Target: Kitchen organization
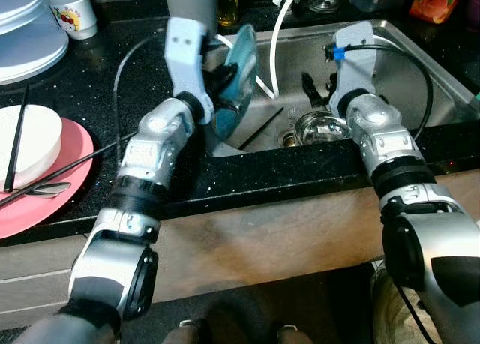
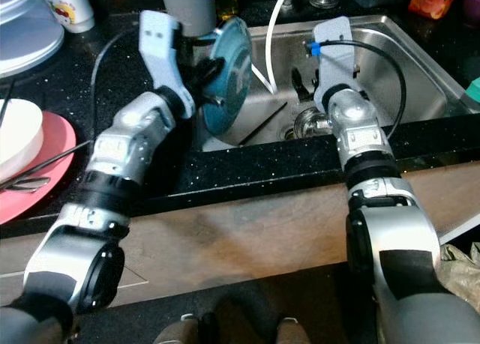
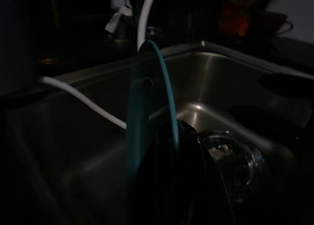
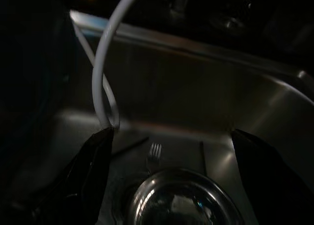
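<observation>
A teal plate (image 1: 240,70) stands on edge above the left rim of the steel sink (image 1: 420,67), and my left gripper (image 1: 220,80) is shut on its lower part. In the left wrist view the teal plate (image 3: 168,95) shows edge-on between the dark fingers (image 3: 189,176). My right gripper (image 4: 171,133) hangs open inside the sink, its fingers (image 4: 93,171) spread on either side of a shiny steel bowl (image 4: 181,200) below, apart from it. That bowl (image 1: 319,127) sits by the drain. A fork (image 4: 154,154) and a dark chopstick (image 1: 261,128) lie on the sink floor.
A white hose (image 1: 277,37) arcs down into the sink beside the plate. On the black counter at the left lie a pink plate (image 1: 71,183) with a white bowl (image 1: 26,142), chopsticks and a spoon (image 1: 45,188). Stacked plates (image 1: 26,29) and a cherry-printed cup (image 1: 75,13) stand behind.
</observation>
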Robot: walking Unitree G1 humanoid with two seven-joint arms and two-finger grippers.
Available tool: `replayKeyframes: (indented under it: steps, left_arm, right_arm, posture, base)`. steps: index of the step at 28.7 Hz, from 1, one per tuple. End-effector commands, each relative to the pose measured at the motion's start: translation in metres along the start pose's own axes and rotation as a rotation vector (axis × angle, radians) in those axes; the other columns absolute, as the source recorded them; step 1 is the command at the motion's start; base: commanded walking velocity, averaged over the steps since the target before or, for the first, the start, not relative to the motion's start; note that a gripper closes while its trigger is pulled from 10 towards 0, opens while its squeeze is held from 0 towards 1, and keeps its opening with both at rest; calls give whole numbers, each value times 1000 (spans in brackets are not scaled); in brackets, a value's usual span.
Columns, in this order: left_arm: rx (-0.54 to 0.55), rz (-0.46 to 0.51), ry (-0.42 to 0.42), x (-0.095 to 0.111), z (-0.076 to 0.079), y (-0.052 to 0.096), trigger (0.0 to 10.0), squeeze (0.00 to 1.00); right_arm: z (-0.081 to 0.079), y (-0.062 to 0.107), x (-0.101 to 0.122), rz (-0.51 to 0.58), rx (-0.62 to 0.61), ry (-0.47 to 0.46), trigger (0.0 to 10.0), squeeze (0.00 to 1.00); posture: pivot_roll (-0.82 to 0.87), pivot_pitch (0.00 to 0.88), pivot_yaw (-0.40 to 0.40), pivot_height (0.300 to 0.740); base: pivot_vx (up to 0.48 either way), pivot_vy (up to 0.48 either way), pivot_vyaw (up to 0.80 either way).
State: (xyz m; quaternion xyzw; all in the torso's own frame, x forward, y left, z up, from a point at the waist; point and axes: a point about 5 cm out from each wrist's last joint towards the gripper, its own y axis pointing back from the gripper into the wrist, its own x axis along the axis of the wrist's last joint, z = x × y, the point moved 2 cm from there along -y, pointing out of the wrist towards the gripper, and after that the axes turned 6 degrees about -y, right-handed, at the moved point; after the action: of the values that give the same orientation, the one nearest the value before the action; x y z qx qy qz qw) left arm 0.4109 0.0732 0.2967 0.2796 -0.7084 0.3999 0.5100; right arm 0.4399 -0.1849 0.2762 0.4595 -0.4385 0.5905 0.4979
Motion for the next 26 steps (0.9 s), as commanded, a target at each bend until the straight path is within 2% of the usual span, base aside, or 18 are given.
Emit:
replayKeyframes:
  steps: [1, 2, 7, 10, 11, 13, 14, 16, 22, 26]
  left_arm:
    - [-48, -6, -68, 1, 4, -5, 0, 0]
    - [-103, -27, -85, -1, 11, -9, 0, 0]
    - [-149, -47, -95, -4, 20, -15, 0, 0]
    - [-225, -92, -143, -11, 29, -18, 0, 0]
    - [-245, -106, -169, -13, 31, -19, 0, 0]
    - [-245, -100, -169, -13, 31, -21, 0, 0]
    - [-251, -97, -168, -12, 31, -22, 0, 0]
    - [-254, -101, -174, -13, 31, -22, 0, 0]
    - [-272, -127, -213, -19, 33, -22, 0, 0]
    - [-266, -149, -223, -22, 33, -22, 0, 0]
  right_arm:
    - [1, 0, -3, -42, 14, 12, 10000, 0]
    - [2, 0, -3, -46, 16, 18, 10000, 0]
    - [3, 0, 0, -52, 33, 32, 10000, 0]
    - [5, 0, 0, -65, 45, 31, 10000, 0]
    - [5, 1, 0, -68, 67, 10, 10000, 0]
    - [2, 1, 2, -54, 110, -24, 10000, 0]
    - [-4, 1, 5, -48, 177, -87, 10000, 0]
    - [-8, 2, 8, -48, 230, -114, 10000, 0]
    - [-23, 8, 13, -63, 417, -131, 10000, 0]
    - [-27, 10, 14, -68, 472, -116, 10000, 0]
  posture:
    - [3, 201, 39, 740]
    - [0, 200, 40, 740]
    - [-7, 204, 46, 740]
    - [-10, 210, 49, 740]
    - [-8, 213, 48, 740]
    - [-8, 213, 48, 740]
    - [-5, 216, 46, 740]
    - [-7, 217, 46, 740]
    - [-9, 221, 47, 740]
    - [-11, 222, 48, 740]
  base:
    - [0, 0, 0]
    - [0, 0, 0]
    - [0, 0, 0]
    - [0, 0, 0]
    - [0, 0, 0]
    - [0, 0, 0]
    - [0, 0, 0]
    - [0, 0, 0]
    - [0, 0, 0]
    - [0, 0, 0]
